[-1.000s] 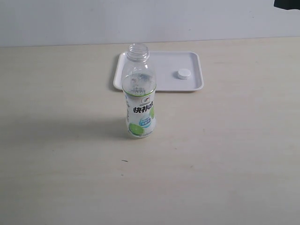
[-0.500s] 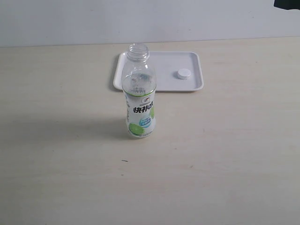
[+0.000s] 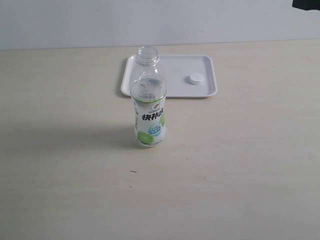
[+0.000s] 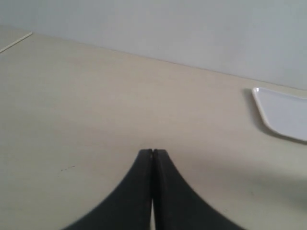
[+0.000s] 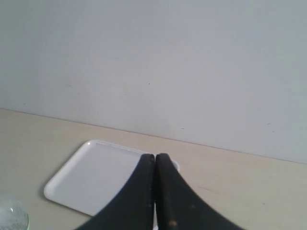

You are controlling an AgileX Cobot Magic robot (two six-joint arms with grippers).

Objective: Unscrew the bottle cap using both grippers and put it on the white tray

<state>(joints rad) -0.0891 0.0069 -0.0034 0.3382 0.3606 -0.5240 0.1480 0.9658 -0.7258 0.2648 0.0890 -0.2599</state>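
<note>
The bottle cap lies flat on the white tray, toward the end farther from the bottle. The bottle stands upright and uncapped on the counter, just in front of the tray's other end. The left pincer is clenched on nothing, over bare counter beside a tray corner. The right pincer is likewise clenched and empty, raised near the tray.
</note>
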